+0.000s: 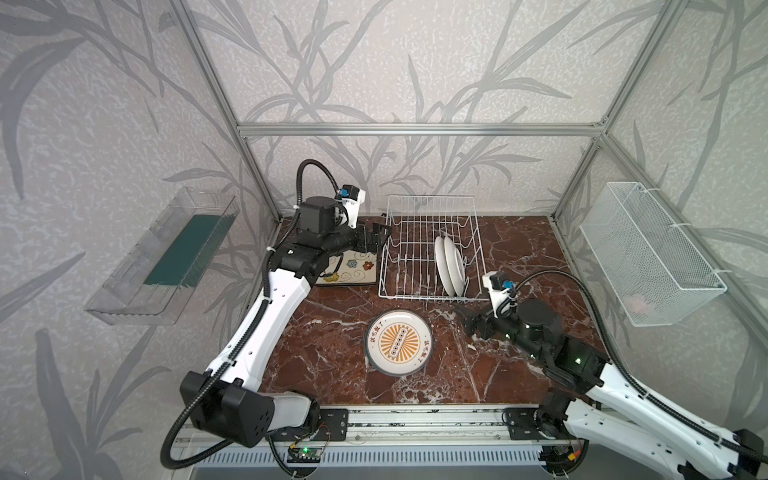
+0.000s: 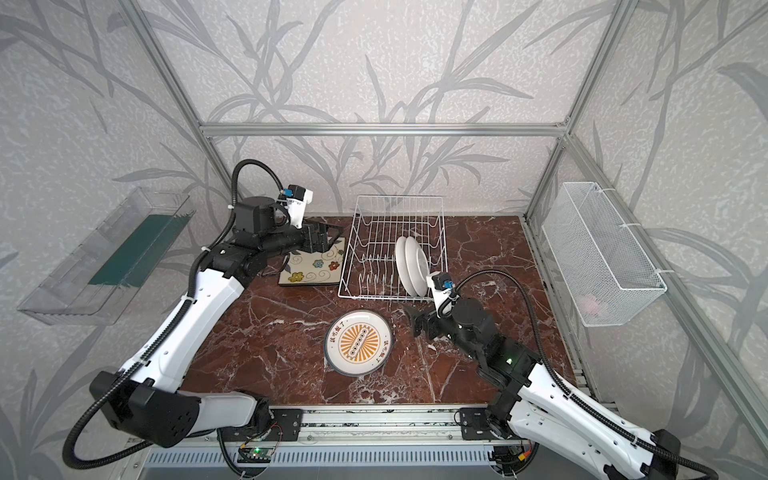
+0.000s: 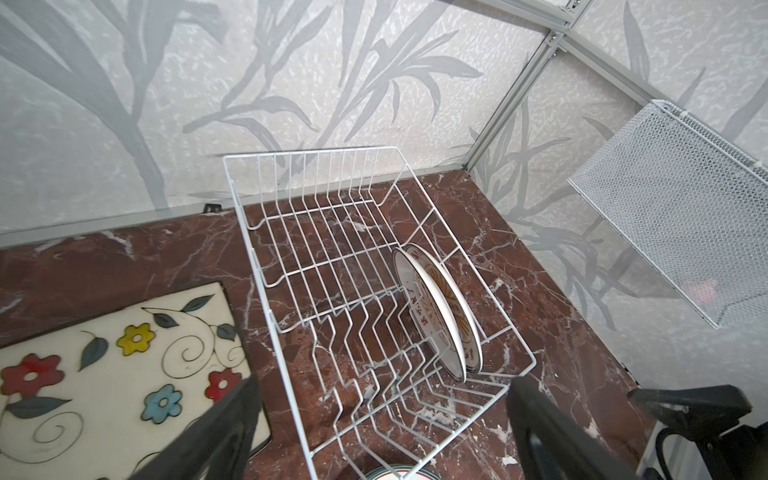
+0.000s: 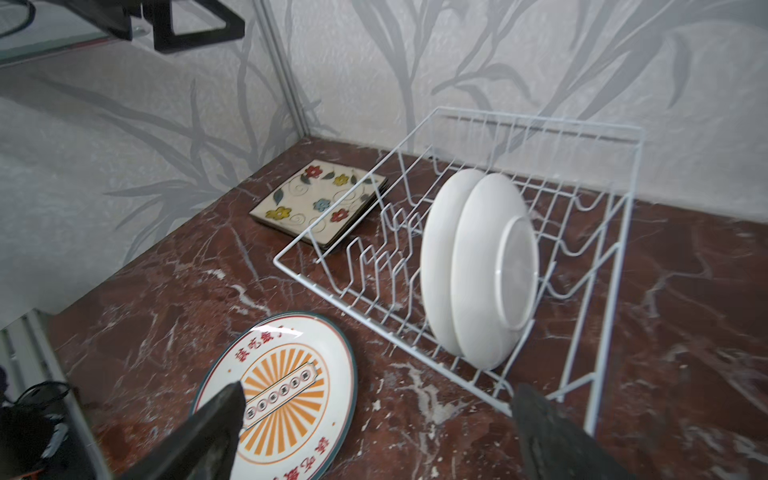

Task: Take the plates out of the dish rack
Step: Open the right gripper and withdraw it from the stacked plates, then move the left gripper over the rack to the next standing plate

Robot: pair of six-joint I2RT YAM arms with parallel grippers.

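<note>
Gaping empty, left pincer [image 1: 377, 236] hovers by stacked square floral plates [image 1: 353, 270] beside the white wire dish rack [image 1: 415, 232]; right pincer [image 4: 380, 395], also open, faces its two upright round plates [image 1: 451, 266].

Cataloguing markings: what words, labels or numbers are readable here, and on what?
Round white orange-sunburst plate lying flat: red rim characters, seemingly "该吃饭了", twice, blurred.
Its centre band: tiny characters, unreadable.
Round plates in the white wire rack: rim characters, unreadable.
Nothing else readable.

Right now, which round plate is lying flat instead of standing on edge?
The sunburst plate on the table in front of the dish rack lies face up; the other two stand upright inside it.
</note>
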